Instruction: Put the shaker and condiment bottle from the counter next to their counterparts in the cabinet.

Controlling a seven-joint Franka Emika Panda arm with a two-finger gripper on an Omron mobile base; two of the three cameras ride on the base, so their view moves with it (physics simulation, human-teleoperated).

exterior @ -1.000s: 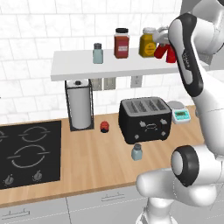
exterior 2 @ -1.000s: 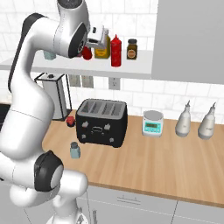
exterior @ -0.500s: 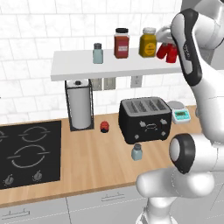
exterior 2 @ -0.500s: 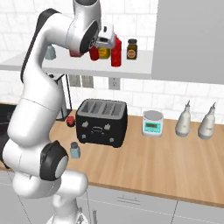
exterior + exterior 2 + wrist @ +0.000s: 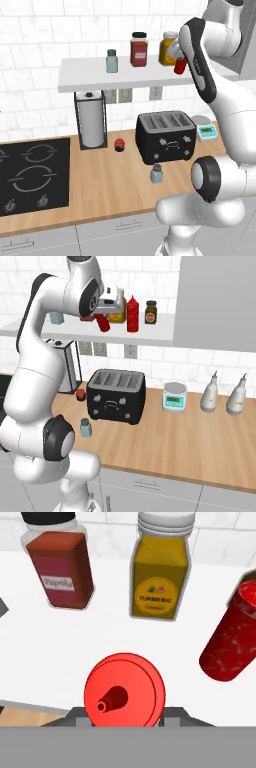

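Bottle held tilted at the shelf

Gripper [image 5: 101, 315] is clamped on the red condiment bottle [image 5: 102, 321] at the front edge of the cabinet [image 5: 150, 333]. Its long axis leans, nozzle pointing back toward the hand. Its twin [image 5: 132, 314] stands upright nearby beside the turmeric jar [image 5: 161, 567].

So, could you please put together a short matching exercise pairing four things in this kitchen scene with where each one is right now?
Things:
1. condiment bottle
2. shaker
3. paper towel roll
4. turmeric jar

Places:
A. on the counter, in front of the toaster
B. on the shelf, beside the paprika jar
C. held in the gripper
D. on the counter, under the shelf

Pairs: 1-C, 2-A, 3-D, 4-B
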